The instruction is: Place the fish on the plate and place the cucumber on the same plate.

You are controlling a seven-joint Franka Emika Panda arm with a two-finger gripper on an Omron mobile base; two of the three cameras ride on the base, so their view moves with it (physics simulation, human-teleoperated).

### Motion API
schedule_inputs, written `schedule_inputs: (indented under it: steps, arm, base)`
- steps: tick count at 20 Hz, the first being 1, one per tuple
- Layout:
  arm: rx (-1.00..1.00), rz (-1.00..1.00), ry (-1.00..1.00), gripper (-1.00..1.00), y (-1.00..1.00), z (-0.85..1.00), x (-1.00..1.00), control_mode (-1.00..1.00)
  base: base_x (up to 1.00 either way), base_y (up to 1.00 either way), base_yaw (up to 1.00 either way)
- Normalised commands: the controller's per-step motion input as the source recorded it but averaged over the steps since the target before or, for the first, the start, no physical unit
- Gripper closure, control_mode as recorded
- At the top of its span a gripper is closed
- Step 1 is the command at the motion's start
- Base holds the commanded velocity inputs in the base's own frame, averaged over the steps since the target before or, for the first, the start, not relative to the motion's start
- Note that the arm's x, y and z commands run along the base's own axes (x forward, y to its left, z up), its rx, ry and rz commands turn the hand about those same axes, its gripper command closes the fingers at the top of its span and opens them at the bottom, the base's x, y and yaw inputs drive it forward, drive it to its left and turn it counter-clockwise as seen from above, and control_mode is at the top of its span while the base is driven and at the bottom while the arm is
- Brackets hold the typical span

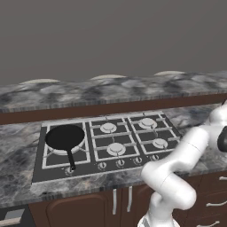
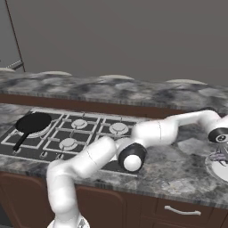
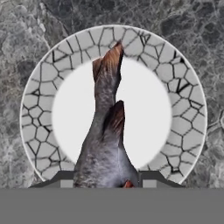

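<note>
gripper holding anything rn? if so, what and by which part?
Yes: the gripper is shut on the fish, one fingertip on each side of its body, tail pointing away, over the plate. The exact part held is hidden.

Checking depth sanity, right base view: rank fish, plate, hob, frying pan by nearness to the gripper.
1. Slender grey-silver fish, at the gripper.
2. Round crackle-rimmed plate, directly beneath.
3. Grey-grated gas hob, mid-counter.
4. Black long-handled frying pan, on its far-left burner.
</note>
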Motion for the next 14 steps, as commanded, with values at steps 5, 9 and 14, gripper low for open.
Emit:
schedule_inputs:
  steps: [5,9,14]
  arm:
    - [0.00,0.00,0.02,1.00,-0.26,-0.24,0.18,-1.00]
    - [0.02,0.00,0.04,1.00,-0.21,-0.21,0.16,-1.00]
    - [0.06,0.00,0.06,1.00,-0.22,-0.12,0.16,-1.00]
  base:
    - [0.00,0.00,0.00]
    - [0.00,0.00,0.00]
    - [0.00,0.00,0.00]
